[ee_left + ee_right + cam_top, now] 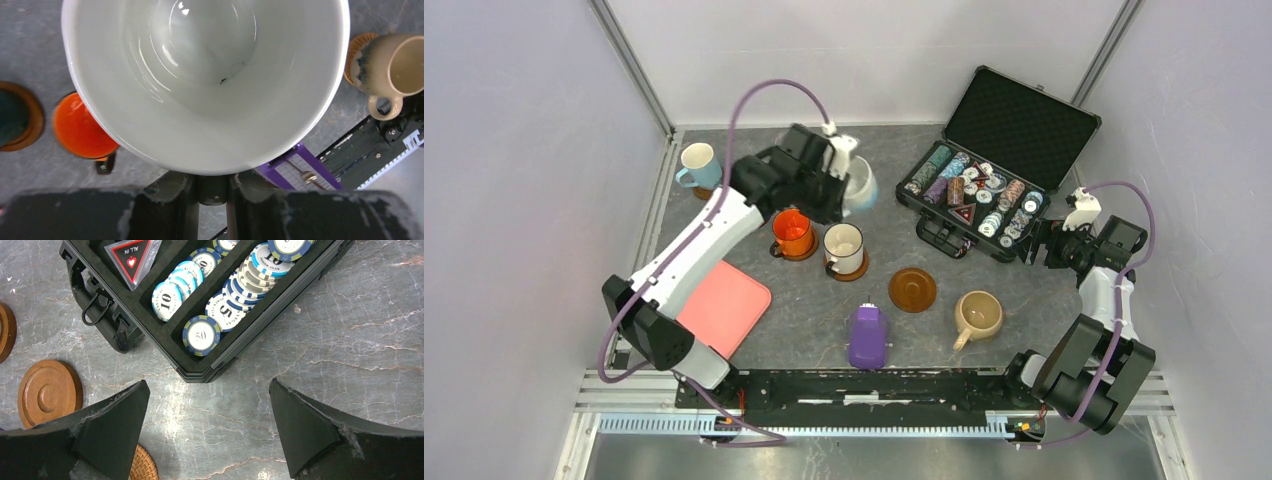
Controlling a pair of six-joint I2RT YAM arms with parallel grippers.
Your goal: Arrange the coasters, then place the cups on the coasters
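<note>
Evidently held for carrying, the white and light blue glazed ceramic mug (210,75) hung just left of the open black foam-lined poker chip case (1022,122), seemingly clear of the table. The left gripper (212,185) had its jaws pinching the mug's thin wall at the rim, a hold that I judged suited a smooth, deep, round cup better than its handle would.

Nearer than the case and to its left lay a bare dark wood coaster (912,290), round with a raised rim, probably the white mug's seat. Further left of the case, the cream mug with a dark rim and handle, the glossy orange mug (792,232) and the light blue mug (696,163) stood on coasters. The matte beige mug (977,314) sat nearer than the case, by a light woven coaster (144,466); whether on it, I could not tell.

The right gripper (207,385) hovered at the case's corner, jaws spread and empty, likely waiting.
</note>
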